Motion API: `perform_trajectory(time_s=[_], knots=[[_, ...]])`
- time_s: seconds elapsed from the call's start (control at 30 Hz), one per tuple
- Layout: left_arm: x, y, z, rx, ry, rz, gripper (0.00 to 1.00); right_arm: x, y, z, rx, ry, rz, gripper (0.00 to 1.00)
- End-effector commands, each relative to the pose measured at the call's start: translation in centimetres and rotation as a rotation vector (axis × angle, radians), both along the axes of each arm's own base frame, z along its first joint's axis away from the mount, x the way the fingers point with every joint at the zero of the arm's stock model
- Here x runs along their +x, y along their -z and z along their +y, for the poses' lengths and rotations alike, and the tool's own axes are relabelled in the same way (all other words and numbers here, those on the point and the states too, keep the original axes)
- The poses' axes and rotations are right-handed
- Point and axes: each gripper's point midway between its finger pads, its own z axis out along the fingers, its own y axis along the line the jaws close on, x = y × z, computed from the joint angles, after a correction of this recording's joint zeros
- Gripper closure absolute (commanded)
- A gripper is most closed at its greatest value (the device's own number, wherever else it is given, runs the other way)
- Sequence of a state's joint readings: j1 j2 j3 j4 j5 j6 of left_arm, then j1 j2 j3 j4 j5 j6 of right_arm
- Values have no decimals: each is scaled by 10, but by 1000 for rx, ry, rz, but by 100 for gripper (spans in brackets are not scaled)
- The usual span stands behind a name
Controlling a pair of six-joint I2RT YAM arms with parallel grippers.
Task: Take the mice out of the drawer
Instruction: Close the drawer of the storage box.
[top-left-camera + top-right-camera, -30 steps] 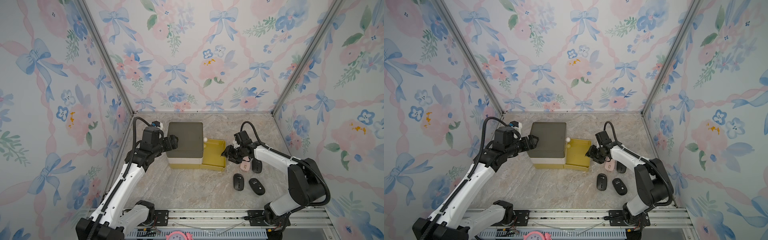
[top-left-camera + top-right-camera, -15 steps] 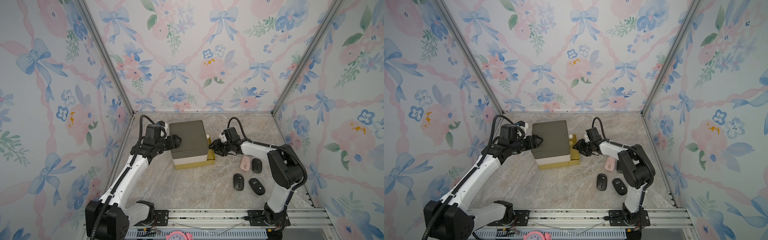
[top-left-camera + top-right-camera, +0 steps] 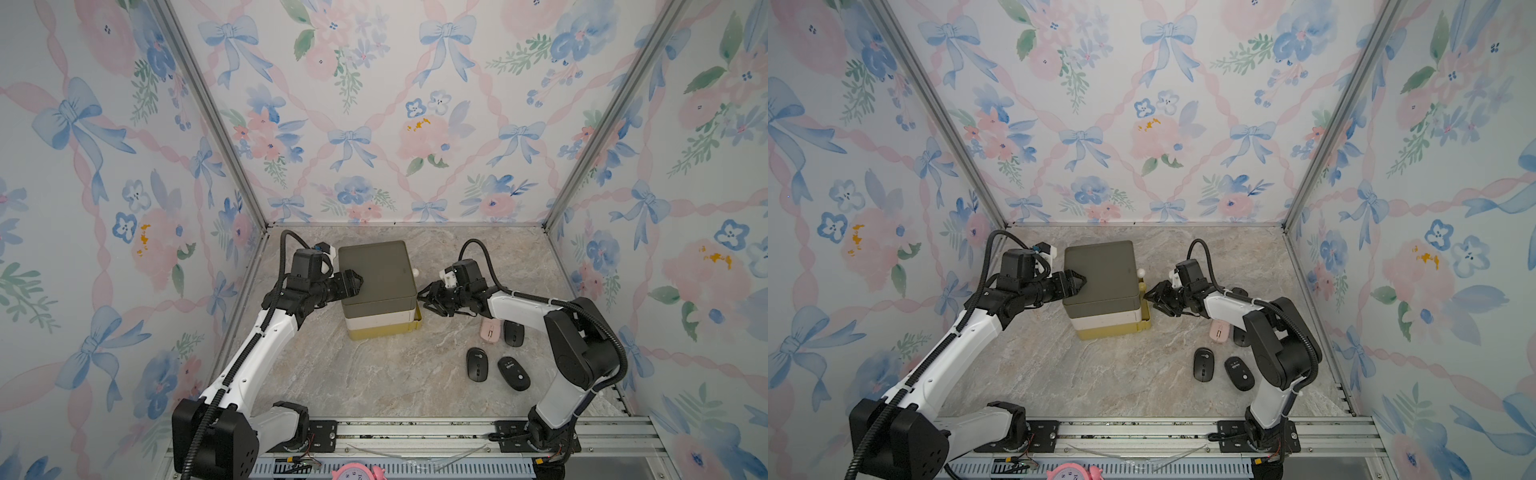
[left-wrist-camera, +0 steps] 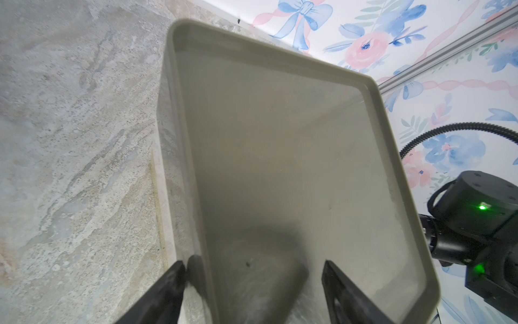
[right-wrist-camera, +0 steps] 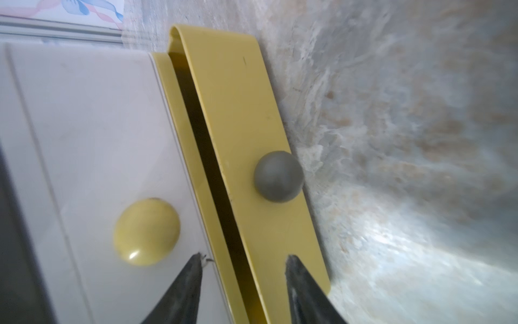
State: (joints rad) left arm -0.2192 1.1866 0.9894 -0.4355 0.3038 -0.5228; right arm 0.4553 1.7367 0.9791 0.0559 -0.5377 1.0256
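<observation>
**Mice Out on the Table; Drawer Almost Shut**

**Top views.** The mice point(image 3: 476, 363) lie on the table point(image 3: 374, 386), on the right arm's side of the cabinet point(image 3: 376, 274) and well apart from it. The pink mouse point(image 3: 489, 331) sits just beside one black mouse point(image 3: 514, 332). Two more black ones point(image 3: 513, 372) lie nearer the front rail. Both top views show the same layout, though the right arm partly hides the mouse next to the pink one point(image 3: 1219, 331) in a top view. The yellow drawer point(image 3: 382, 330) at the cabinet's base stands out only slightly. The left gripper point(image 3: 357, 284) rests at the cabinet's top edge. The right gripper point(image 3: 428, 297) hovers just in front of the drawer.

**Left wrist view.** The left gripper point(image 4: 252, 263) is open. Its fingers point(image 4: 168, 289) straddle the rim of the cabinet top point(image 4: 294, 168) without clamping it.

**Right wrist view.** The right gripper point(image 5: 244, 256) is open and holds nothing. The drawer front point(image 5: 252, 126) with its grey knob point(image 5: 278, 176) leaves a narrow dark gap below the white drawer point(image 5: 84, 140) and its yellow knob point(image 5: 146, 232). The drawer's inside is hidden.

**Step in hand.** Removal appears complete; closing the drawer is judged to be under way. The next move calls for a straight push on the drawer front while the left gripper steadies the cabinet.
</observation>
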Motion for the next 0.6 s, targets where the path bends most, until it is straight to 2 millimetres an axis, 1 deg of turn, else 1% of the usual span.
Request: perform_trajectory(time_s=[0.0,0.1,0.17,0.2,0.27,0.4,0.5,0.57], knots=[[-4,4,-11,-24,55,1,22,-3,10,-25,-73,50,47,54],[-4,6,-12,-28,58,8,23,-5,31,-32,-145,54,89,59],[-4,7,-13,-30,58,13,23,-4,39,-30,-180,45,104,65],[-3,7,-13,-29,58,14,23,-3,41,-26,-183,37,103,68],[-3,7,-13,-29,60,15,23,-1,42,-12,-178,12,96,71],[-3,8,-15,-31,64,18,23,-6,40,17,-168,-57,81,75],[-2,7,-14,-33,58,15,23,-9,37,27,-136,-78,79,78],[-1,7,-14,-34,53,14,23,-12,37,21,-135,-72,86,79]])
